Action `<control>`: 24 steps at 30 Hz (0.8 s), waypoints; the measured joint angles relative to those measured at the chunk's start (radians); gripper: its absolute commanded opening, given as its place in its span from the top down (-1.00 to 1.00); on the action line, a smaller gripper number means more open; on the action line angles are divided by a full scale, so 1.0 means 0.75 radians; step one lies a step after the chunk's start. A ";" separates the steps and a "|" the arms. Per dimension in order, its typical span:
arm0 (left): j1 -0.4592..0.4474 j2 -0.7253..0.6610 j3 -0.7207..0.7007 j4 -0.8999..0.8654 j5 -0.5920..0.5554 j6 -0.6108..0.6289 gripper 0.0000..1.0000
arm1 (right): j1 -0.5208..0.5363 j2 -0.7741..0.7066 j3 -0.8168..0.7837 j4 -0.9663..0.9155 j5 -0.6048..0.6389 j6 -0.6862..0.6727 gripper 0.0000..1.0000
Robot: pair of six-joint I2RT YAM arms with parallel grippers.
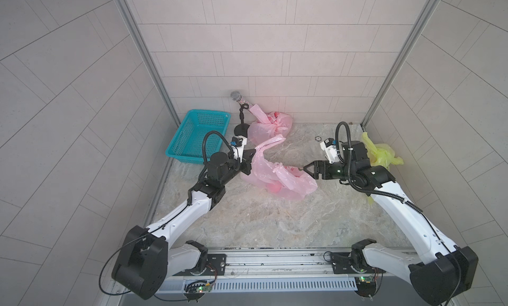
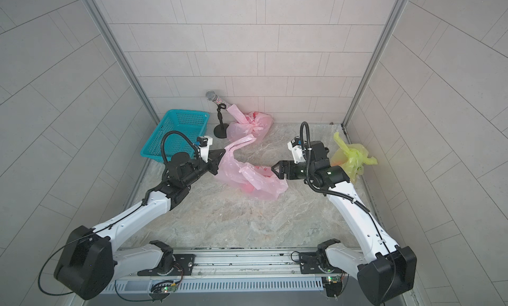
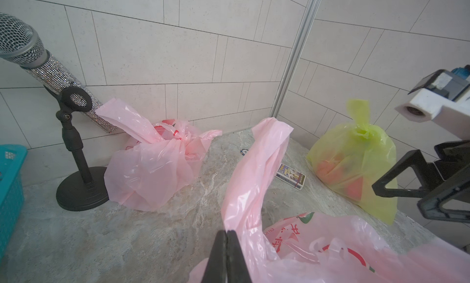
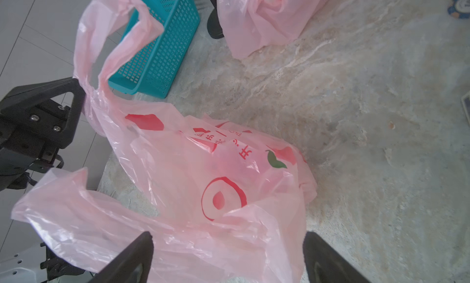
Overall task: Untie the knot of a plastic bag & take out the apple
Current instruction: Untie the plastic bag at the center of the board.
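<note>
Altogether one untied pink bag [image 1: 277,178], one knotted pink bag [image 1: 270,126]; one yellow bag [image 1: 383,153]

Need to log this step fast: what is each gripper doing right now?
Left gripper: closed on the pink plastic bag's handle.
Right gripper: open, holding nothing.

Marbled stone-look tabletop [image 1: 275,222]. A pink bag with loose handles [image 1: 277,178] lies between the left gripper [image 1: 250,161] and the right gripper [image 1: 304,168]. Beside the left gripper stands a teal basket [image 1: 198,134]. Beyond it are a microphone stand [image 1: 242,130] and a knotted pink bag [image 1: 270,126]. Beyond the right gripper lies a small round chip [image 1: 318,138]. Behind it sits a knotted yellow bag [image 1: 382,153], with a small printed box [image 3: 291,176] nearby.
</note>
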 measured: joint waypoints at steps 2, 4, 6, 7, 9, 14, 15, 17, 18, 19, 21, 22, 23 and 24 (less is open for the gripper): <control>-0.004 0.000 0.000 0.009 0.005 -0.006 1.00 | 0.070 0.051 0.036 0.012 0.002 -0.033 -0.99; -0.008 0.000 0.000 0.013 0.011 -0.008 1.00 | 0.137 0.101 0.059 0.029 0.002 -0.056 -0.99; -0.008 0.003 0.001 0.014 0.014 -0.009 1.00 | 0.201 0.139 0.082 0.036 0.011 -0.084 -0.99; -0.009 0.006 0.002 0.016 0.015 -0.012 1.00 | 0.228 0.149 0.092 0.041 0.016 -0.096 -0.99; -0.009 0.019 0.008 0.023 0.019 -0.018 1.00 | 0.272 0.150 0.099 0.052 0.017 -0.115 -0.99; -0.009 0.072 0.049 0.055 0.033 -0.025 1.00 | 0.302 0.188 0.102 0.066 0.032 -0.149 -0.97; -0.009 0.086 0.063 0.069 0.036 -0.027 1.00 | 0.303 0.213 0.096 0.072 0.037 -0.152 -0.90; -0.008 0.118 0.094 0.088 0.042 -0.027 1.00 | 0.304 0.261 0.068 0.087 0.050 -0.160 -0.63; -0.008 0.136 0.108 0.103 0.044 -0.027 1.00 | 0.304 0.283 0.041 0.093 0.059 -0.163 -0.43; -0.008 0.154 0.122 0.117 0.044 -0.027 1.00 | 0.303 0.302 0.005 0.095 0.068 -0.160 -0.14; -0.005 0.189 0.144 0.149 0.046 -0.032 1.00 | 0.301 0.315 -0.063 0.094 0.076 -0.164 0.39; -0.003 0.208 0.155 0.166 0.047 -0.033 1.00 | 0.301 0.315 -0.096 0.090 0.080 -0.159 0.61; 0.001 0.225 0.164 0.183 0.050 -0.037 1.00 | 0.301 0.311 -0.121 0.087 0.081 -0.152 0.78; 0.003 0.247 0.174 0.202 0.051 -0.044 1.00 | 0.301 0.300 -0.149 0.087 0.084 -0.140 0.89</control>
